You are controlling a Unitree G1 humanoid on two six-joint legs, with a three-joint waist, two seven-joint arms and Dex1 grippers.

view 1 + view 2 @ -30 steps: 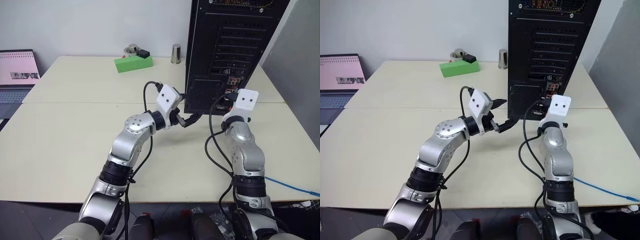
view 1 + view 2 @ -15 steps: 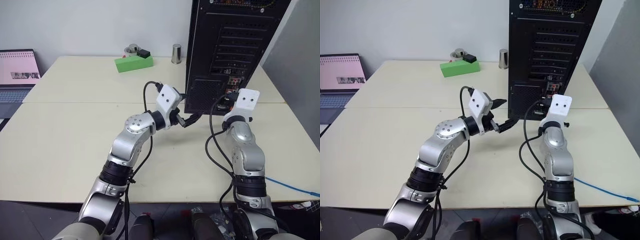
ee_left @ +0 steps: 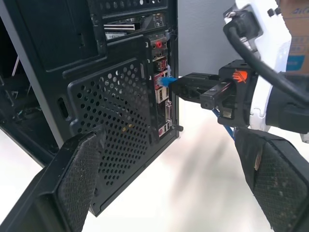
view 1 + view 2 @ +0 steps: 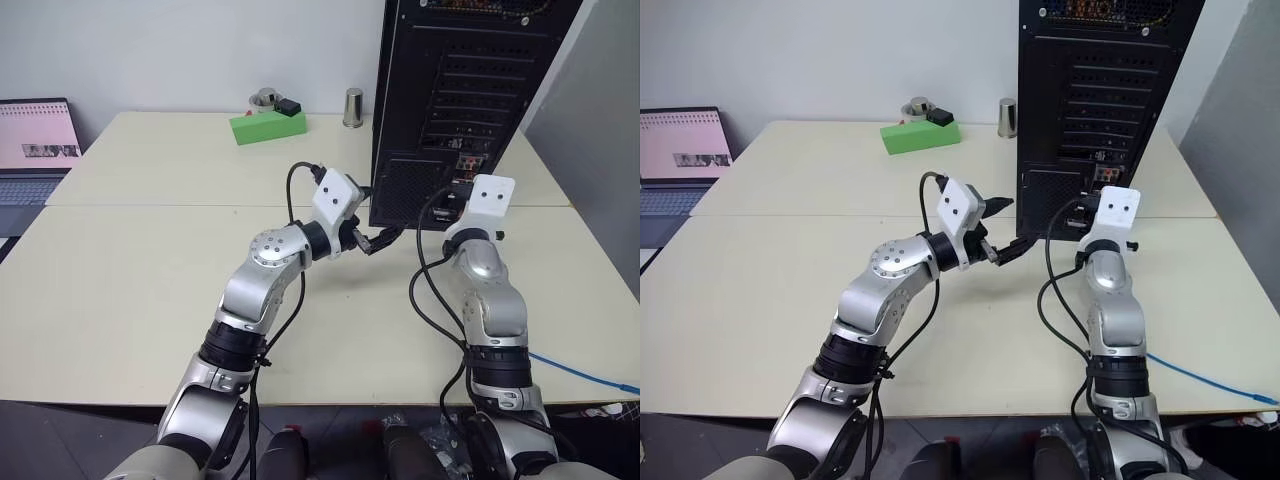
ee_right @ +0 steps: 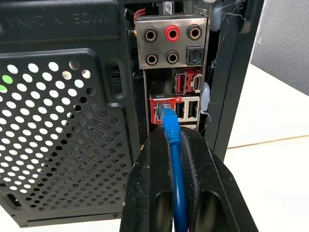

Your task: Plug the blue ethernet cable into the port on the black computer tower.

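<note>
Right end effector (image 5: 176, 159) is clamped on the blue ethernet cable (image 5: 173, 140), plug at the port (image 5: 163, 107) on the black computer tower (image 4: 455, 90); left end effector (image 3: 178, 179) gapes wide nearby above the worktop (image 4: 130, 270)

My work surface is a pale cream table (image 4: 130, 290), made of two tops pushed together, with the seam running across in front of me; on the far top stands the black computer tower (image 4: 455, 100), upright, its rear panel facing me, its foot reaching just this side of the seam; left of the tower and near the far edge sits a small metal cup (image 4: 352, 107); further left lies a green box (image 4: 266, 126) with a roll of tape and a small black item on top of it; at my far left an open laptop (image 4: 30, 150) rests beside the table edge, screen lit pink; a stretch of the blue ethernet cable (image 4: 585, 371) lies on the near right corner.
</note>
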